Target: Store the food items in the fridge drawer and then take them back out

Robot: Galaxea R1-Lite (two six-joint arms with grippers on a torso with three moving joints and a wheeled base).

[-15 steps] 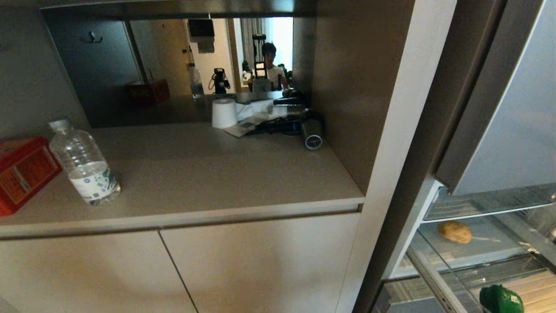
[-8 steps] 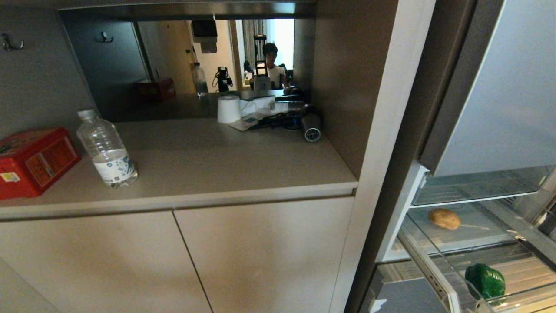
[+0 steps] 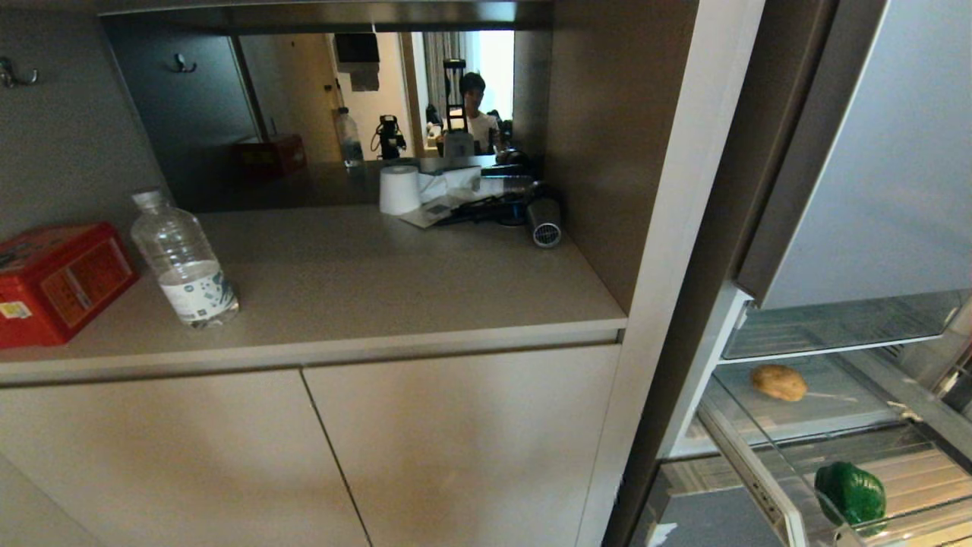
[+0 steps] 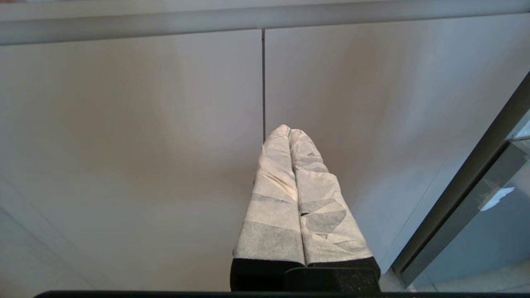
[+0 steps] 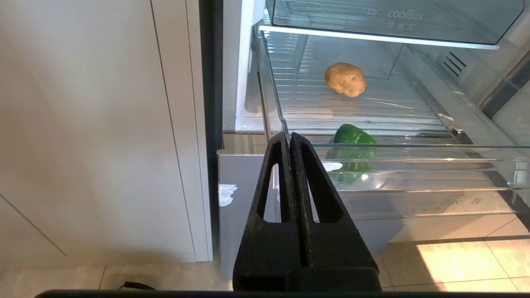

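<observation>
Fridge drawer (image 5: 372, 174) pulled out at the foot of the silver fridge (image 3: 896, 190), clear plastic walls, grey front panel toward the floor. Potato (image 5: 345, 79) on the ribbed drawer floor toward the back; green pepper (image 5: 352, 155) nearer the front wall, just behind the clear front edge, well apart from the potato. Same pair in the head view at lower right: potato (image 3: 778, 382) farther in, pepper (image 3: 850, 492) closer to the front.

Right gripper (image 5: 290, 138) clenched, black fingers pressed flat together, grasping nothing; outside the drawer, in front of its near left corner, touching neither food item. Left gripper (image 4: 289, 130) likewise clenched and empty, fingers wrapped in white tape, pointed at the seam between two beige cabinet doors (image 4: 124, 145).

Beige counter (image 3: 380, 289) left of the fridge, carrying a clear water bottle (image 3: 184, 262) upright beside a red tin (image 3: 57, 277) at the left end. White paper roll (image 3: 399, 190) and a dark hair dryer (image 3: 531, 216) at the back right corner. Mirror (image 3: 319, 106) behind the counter, reflecting a person (image 3: 477, 114) seated in the room.
</observation>
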